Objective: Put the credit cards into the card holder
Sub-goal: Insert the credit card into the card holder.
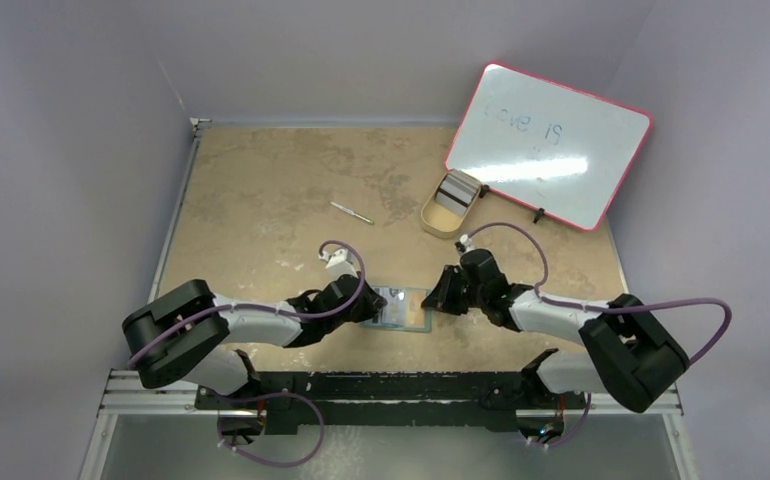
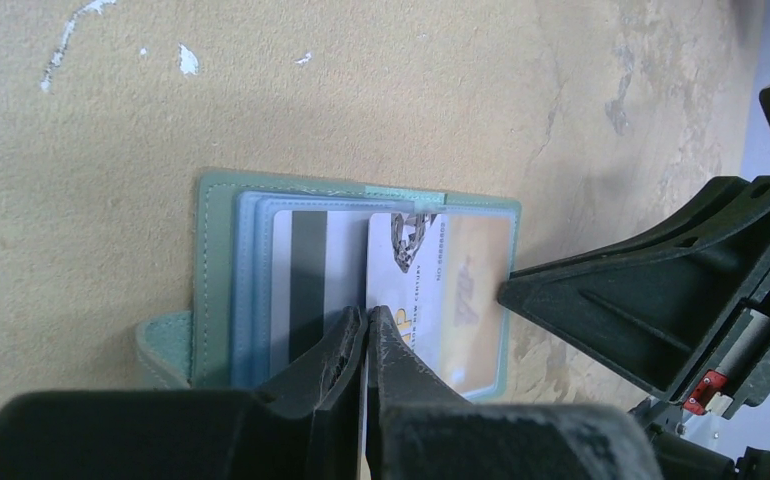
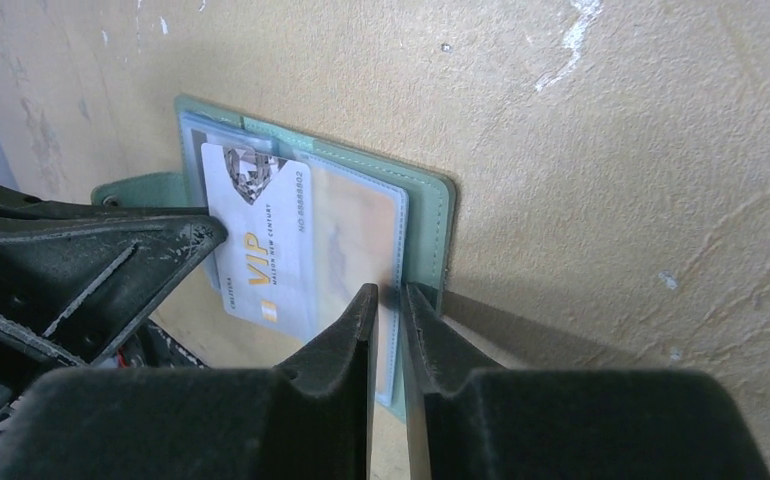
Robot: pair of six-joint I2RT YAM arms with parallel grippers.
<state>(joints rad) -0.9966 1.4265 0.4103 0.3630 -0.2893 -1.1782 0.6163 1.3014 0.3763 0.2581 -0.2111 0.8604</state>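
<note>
**Both tools clamped at the open card holder**

The left tool (image 2: pixel 365 318) is clenched on the near edge of a thin, glossy white credit card (image 2: pixel 401 290). The card lies just ahead of its tips, partly under a translucent pocket of the card holder (image 2: pixel 216 270). The right tool (image 3: pixel 389 295) grips a pale pocket leaf by its near edge. Grey-green and stitched, the card holder lies open on the mottled tan tabletop (image 2: pixel 461 90).

Whiteboard (image 1: pixel 551 140) (pink-edged), beige tray (image 1: pixel 433 222) and pen (image 1: pixel 352 212) on table (image 1: pixel 261 180).
</note>
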